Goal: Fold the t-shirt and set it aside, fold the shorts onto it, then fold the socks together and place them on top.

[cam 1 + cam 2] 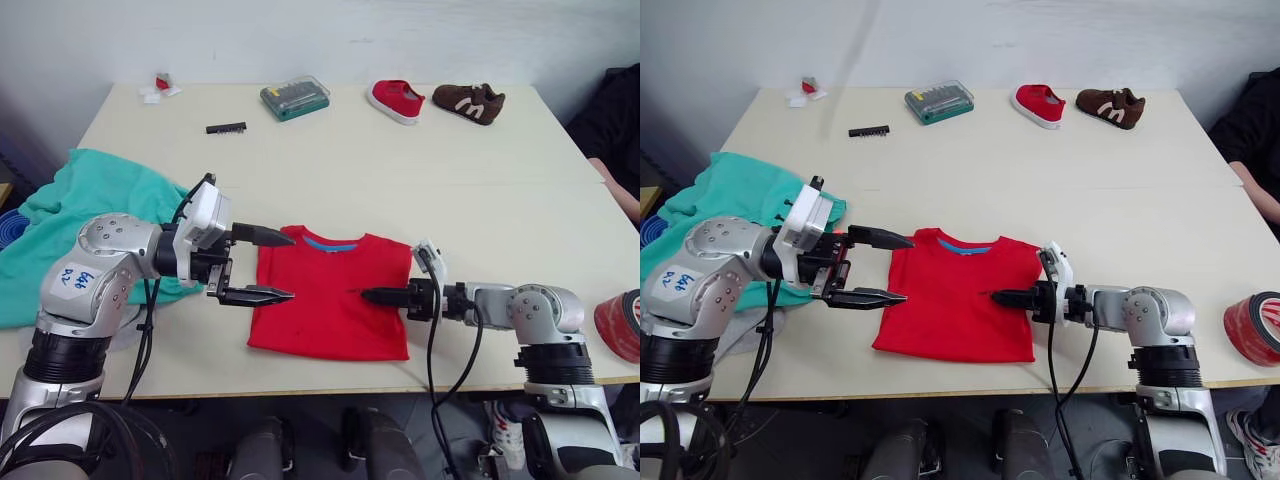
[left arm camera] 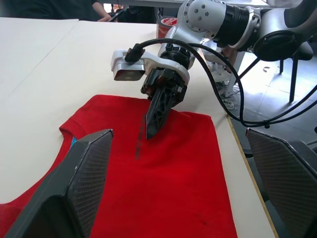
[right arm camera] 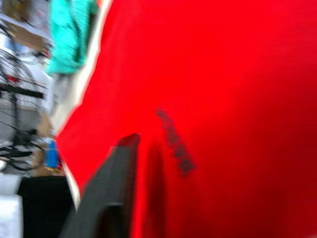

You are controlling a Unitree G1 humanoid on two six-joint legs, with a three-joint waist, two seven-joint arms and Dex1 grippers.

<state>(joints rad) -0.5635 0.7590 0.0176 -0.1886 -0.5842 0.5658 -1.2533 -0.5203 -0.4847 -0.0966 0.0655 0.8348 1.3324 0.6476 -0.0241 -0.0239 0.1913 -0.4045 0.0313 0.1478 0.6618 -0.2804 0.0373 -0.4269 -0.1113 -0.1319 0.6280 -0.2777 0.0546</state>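
Shorts [image 1: 95, 215] partly behind left arm; tape roll [image 1: 622, 325] cut off.

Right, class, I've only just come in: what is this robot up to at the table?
It is working on a red t-shirt lying folded into a rectangle near the table's front edge. The left gripper is open at the shirt's left edge; the right gripper, fingers partly open, points over its middle. The teal shorts lie heaped to the robot's left, not yet folded.
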